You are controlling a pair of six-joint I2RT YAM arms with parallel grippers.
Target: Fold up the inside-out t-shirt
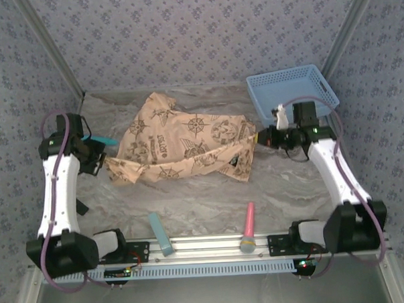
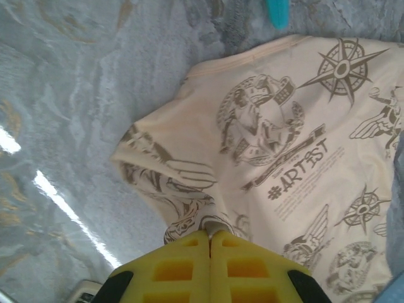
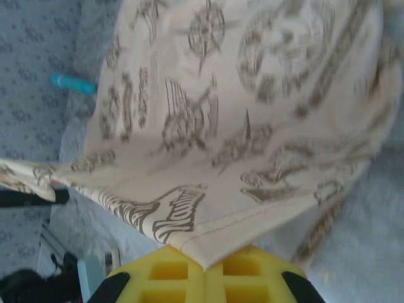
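Four loose things ring the work area on the grey marbled table cover (image 1: 211, 205). A blue plastic basket (image 1: 292, 90) sits at the far right corner, just behind the right arm's wrist. A teal object (image 1: 102, 139) lies far-left, just beside the left gripper (image 1: 100, 159) and near the cloth's left edge. Two more lie at the near edge against the aluminium rail (image 1: 206, 245): a pale blue bar (image 1: 161, 235) and a pink-handled tool (image 1: 249, 226) with a cream head; their exact kind cannot be told. The inside-out t-shirt (image 1: 185, 147) lies crumpled across the middle of the table, stretched between the two grippers and well apart from the near-edge items. It is peach-tan with brown compass and emblem prints, and a hump of cloth rises at its far-left part. The left gripper is clamped on a bunched fold at the shirt's left edge, its yellow pads (image 2: 177, 268) pressed together with cloth pinched between their tips. The right gripper (image 1: 258, 137) is closed on a stitched hem corner at the shirt's right end, and the fabric fans away from its pads toward the left.
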